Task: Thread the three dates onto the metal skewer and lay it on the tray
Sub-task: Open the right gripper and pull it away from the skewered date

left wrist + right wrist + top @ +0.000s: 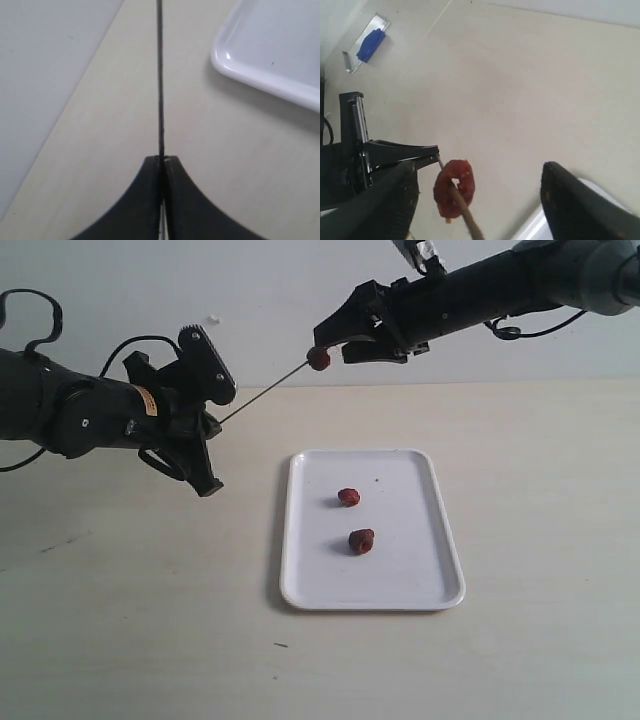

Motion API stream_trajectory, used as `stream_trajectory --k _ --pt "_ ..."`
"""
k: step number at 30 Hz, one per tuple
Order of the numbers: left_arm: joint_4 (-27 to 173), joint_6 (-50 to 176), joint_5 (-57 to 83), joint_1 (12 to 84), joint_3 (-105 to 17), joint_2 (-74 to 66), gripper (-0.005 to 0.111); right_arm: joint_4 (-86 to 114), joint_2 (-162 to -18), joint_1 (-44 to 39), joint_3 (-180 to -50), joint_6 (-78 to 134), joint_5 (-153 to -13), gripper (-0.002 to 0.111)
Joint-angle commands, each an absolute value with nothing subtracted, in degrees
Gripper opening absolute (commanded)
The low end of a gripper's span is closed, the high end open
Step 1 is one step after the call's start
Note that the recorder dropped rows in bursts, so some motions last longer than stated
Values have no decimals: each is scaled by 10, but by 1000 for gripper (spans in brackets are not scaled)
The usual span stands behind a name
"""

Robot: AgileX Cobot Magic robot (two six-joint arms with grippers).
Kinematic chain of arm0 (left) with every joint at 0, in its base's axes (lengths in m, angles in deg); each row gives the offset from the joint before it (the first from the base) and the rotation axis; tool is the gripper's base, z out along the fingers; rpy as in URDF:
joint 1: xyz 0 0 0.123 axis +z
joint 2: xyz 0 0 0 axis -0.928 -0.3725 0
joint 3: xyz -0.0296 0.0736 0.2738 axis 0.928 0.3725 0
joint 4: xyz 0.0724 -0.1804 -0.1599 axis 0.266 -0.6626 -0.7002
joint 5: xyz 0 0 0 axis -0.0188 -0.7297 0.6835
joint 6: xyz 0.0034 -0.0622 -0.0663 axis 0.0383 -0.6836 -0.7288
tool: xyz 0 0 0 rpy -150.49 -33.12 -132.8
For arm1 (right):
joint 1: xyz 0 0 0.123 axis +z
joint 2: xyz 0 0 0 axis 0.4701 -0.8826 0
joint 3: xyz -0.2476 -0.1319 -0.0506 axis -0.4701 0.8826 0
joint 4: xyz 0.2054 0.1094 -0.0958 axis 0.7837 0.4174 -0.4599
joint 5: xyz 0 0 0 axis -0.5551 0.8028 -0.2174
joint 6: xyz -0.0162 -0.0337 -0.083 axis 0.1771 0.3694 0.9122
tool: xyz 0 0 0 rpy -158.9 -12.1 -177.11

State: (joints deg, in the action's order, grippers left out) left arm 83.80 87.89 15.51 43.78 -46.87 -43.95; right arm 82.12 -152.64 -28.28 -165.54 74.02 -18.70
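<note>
Midair, the left gripper [161, 162] is pinched tight on the metal skewer [262, 393], whose long axis rises toward the right gripper [485, 195]. Its fingers stand spread around the speared date [318, 359], apparently not touching it. A second date [348, 497] and third date [361, 541] lie below on the tray [300, 580].
</note>
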Motion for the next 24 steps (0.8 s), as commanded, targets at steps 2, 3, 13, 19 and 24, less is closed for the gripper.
stream_trajectory --k 2,3,13,19,24 --pt "830 874 162 446 -467 -439 0 823 -1500 -313 -1657 746 -192 68" --pt "829 873 162 449 -467 -439 0 823 -1495 -318 -1657 746 -192 68" --pt "828 846 56 460 -500 -439 0 655 -1423 -313 -1657 766 -140 67" --pt "828 782 14 471 -526 -439 0 529 -1411 -282 -1657 740 -128 54" --pt "828 754 -5 495 -529 -439 0 443 -1422 -229 -1657 702 -128 54"
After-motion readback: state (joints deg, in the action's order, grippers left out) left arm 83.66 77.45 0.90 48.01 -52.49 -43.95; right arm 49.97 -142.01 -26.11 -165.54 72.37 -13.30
